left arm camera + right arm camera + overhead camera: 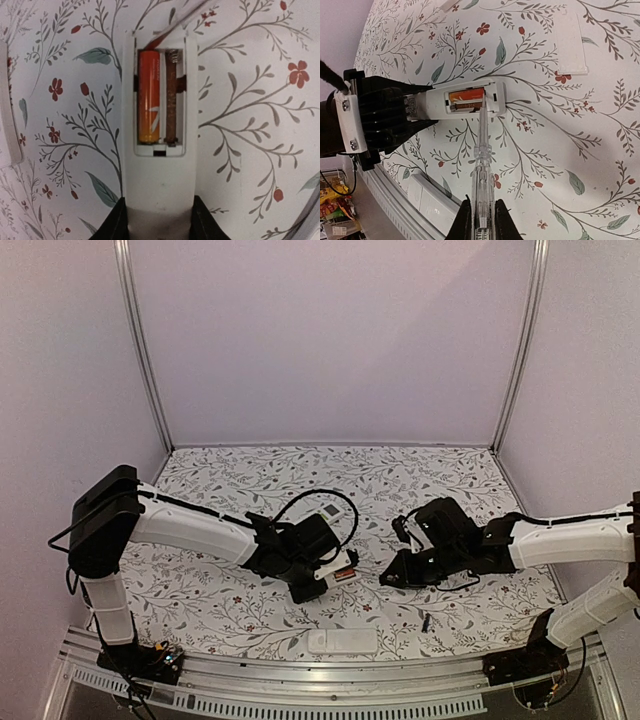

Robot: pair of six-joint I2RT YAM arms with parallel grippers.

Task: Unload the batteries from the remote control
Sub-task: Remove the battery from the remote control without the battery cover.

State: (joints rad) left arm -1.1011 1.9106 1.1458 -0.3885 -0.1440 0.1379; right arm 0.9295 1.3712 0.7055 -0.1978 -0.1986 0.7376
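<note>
1. Black fingers (114, 226) of the left gripper (160, 220) sit closest, pinching the tail of the white remote (160, 180) from both sides. That keeps the open compartment facing up and stops the smooth plastic body from sliding while it is worked on.
2. Across from it, the right gripper (481, 220) has its jaws pressed onto a clear stick (482, 150), a slim transparent rod tapering to a point. Its tip reaches the compartment's edge, placed, I'd say, to lever a cell out.
3. One orange battery (149, 102), a glossy cylinder, lies in the left slot. Beside it is the empty bay (171, 100), showing a brownish, rusty-looking strip and a coil spring.
4. Near the right arm, a small dark cylinder (425, 622) lies loose on the floral-printed table (200, 600). It is possibly a cell already out, but too small to be sure.
</note>
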